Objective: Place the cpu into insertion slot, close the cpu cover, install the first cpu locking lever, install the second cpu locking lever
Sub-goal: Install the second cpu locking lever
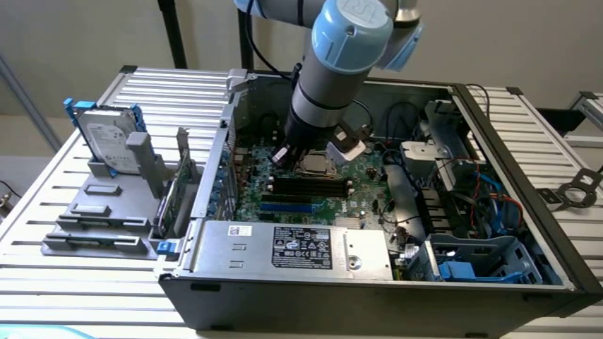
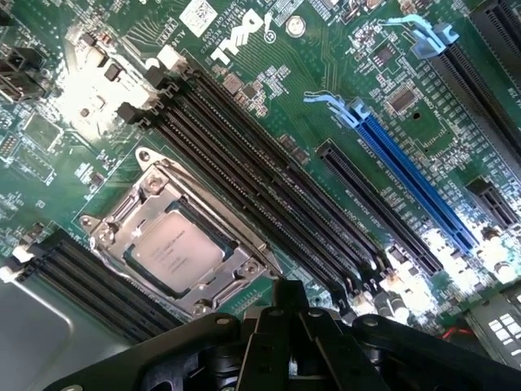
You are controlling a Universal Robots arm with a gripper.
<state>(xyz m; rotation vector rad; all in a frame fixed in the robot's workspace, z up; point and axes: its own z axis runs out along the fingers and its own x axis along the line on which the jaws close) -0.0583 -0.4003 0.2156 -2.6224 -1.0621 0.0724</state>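
Here the arm [image 1: 325, 85] reaches steeply down, hand [image 2: 289, 305] shut beside the cpu [image 2: 175, 248].

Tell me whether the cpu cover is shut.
Shut: the cpu cover lies flat around the cpu seated in its socket.

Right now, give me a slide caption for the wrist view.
Shut gripper above a Dell motherboard, with the cpu seated in its socket under the closed cpu cover.
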